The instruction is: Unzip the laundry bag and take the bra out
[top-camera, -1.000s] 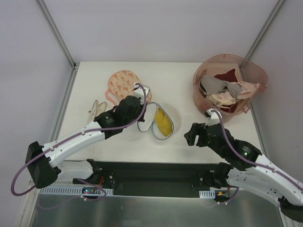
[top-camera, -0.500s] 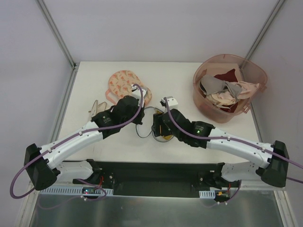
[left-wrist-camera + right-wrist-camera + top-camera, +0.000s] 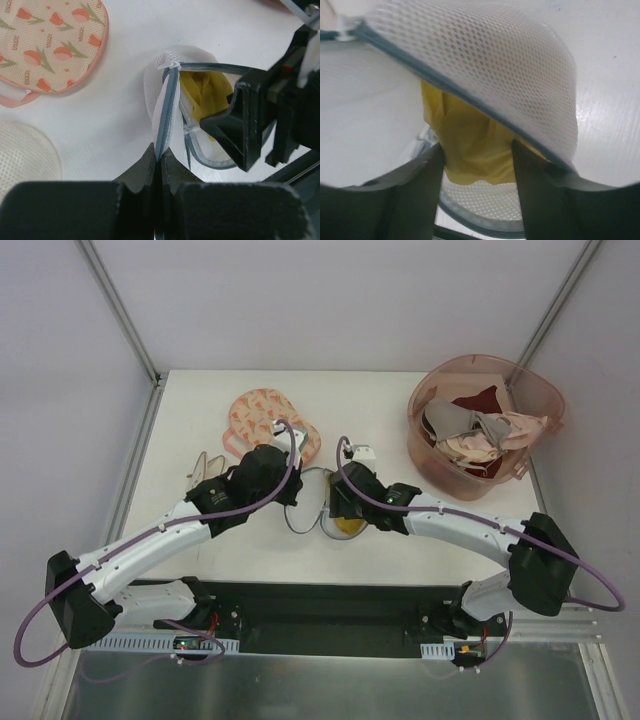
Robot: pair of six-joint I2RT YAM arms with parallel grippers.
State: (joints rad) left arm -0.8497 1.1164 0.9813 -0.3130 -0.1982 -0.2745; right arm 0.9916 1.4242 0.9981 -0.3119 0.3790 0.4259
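From above, your laundry bag point(image 3: 308, 483) lies on the table point(image 3: 400, 410) with its mouth unzipped. The left gripper point(image 3: 297, 490) sits at the bag's left edge. The right gripper point(image 3: 335, 508) is over the bag's right half, where the yellow bra point(image 3: 346, 530) shows at the bag's near rim. A patterned pouch point(image 3: 262, 415) lies just beyond the bag, and a pink tub point(image 3: 425, 455) of garments stands well to the bag's right.

On the left wrist camera, your left gripper point(image 3: 161, 156) is pressed together on the bag's zipper rim point(image 3: 167, 100). The bra point(image 3: 202, 95) lies inside the bag, just right of that rim.

On the right wrist camera, your right gripper point(image 3: 477, 152) reaches into the bag's mouth. Its fingers point(image 3: 415, 195) stand apart, and a fold of the bra point(image 3: 475, 140) lies between them, not yet pinched.
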